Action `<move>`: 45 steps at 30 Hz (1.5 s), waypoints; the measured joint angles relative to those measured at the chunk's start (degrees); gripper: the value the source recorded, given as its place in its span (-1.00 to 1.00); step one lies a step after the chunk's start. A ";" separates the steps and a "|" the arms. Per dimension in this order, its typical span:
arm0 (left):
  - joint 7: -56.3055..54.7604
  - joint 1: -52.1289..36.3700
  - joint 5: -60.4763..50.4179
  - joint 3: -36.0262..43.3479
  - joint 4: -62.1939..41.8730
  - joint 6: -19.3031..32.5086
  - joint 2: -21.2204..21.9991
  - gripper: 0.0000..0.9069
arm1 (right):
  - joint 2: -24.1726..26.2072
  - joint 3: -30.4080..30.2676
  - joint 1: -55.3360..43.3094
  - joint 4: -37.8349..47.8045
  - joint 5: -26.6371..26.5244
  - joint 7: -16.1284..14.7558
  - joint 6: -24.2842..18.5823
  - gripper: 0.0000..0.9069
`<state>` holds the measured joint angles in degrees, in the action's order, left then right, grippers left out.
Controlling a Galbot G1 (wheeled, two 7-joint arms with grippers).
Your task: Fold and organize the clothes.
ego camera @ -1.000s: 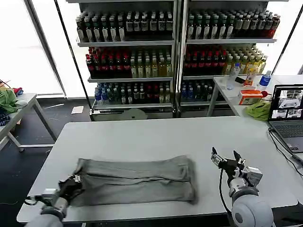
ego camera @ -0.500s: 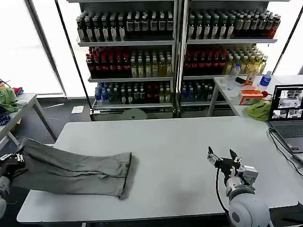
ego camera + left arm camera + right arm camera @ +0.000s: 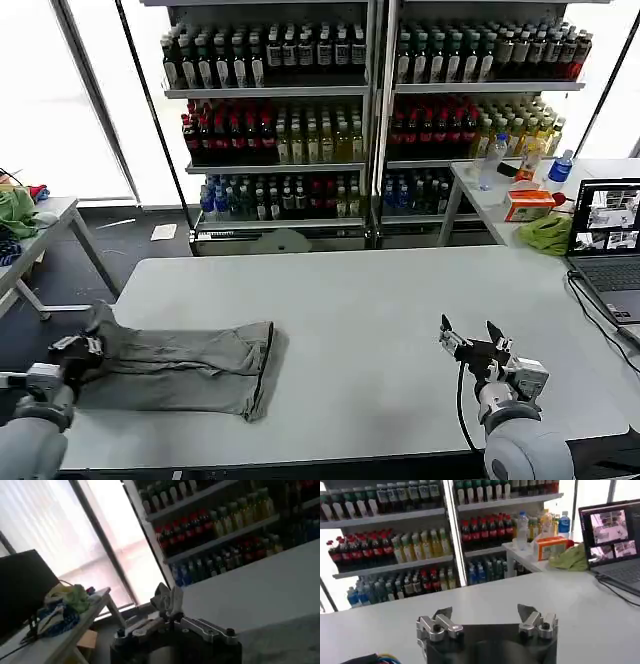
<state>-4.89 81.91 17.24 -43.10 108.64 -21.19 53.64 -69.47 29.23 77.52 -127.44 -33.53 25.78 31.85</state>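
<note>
The folded grey fabric trousers are gripped at the white table's left edge by the left gripper; the right gripper waits, fingers spread. Folding the held end over to the right seems next.

A broad bare stretch of counter lies open between the folded grey trousers at the robot's left edge and the right gripper. A laptop and its cable crowd the counter's right edge. Bottle shelves stand well behind.
</note>
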 measured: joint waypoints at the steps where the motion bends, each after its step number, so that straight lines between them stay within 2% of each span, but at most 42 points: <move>1: -0.12 -0.20 -0.33 1.16 0.23 -0.18 0.51 -1.00 | -0.05 0.08 0.19 -0.12 0.01 0.00 0.00 1.00; 17: -2.86 -3.85 0.85 15.39 3.08 -4.15 4.89 -1.00 | -0.89 1.13 2.93 -1.34 1.03 -0.03 0.01 1.00; 36: -3.80 -9.46 4.75 23.88 6.34 -7.92 6.25 -1.00 | -2.64 1.58 4.74 -1.17 2.35 -0.35 -0.24 1.00; 37: -3.73 -9.71 4.88 24.23 6.21 -7.98 6.27 -0.73 | -2.70 1.58 4.77 -1.10 2.42 -0.39 -0.25 1.00; 39: -3.71 -10.04 5.10 24.91 5.89 -8.00 6.37 0.80 | -2.82 1.56 4.82 -0.98 2.54 -0.45 -0.29 1.00; 40: -3.70 -10.08 5.11 25.25 5.71 -7.99 6.46 1.00 | -2.87 1.52 4.81 -0.92 2.64 -0.48 -0.31 1.00; 45: -3.58 -10.83 4.85 26.54 4.73 -7.77 7.32 1.00 | -3.15 1.06 4.59 -0.55 2.97 -0.52 -0.32 1.00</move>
<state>-8.47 71.08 22.09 -16.56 113.37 -28.97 60.96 -72.62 30.29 82.10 -127.99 -30.56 25.26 31.53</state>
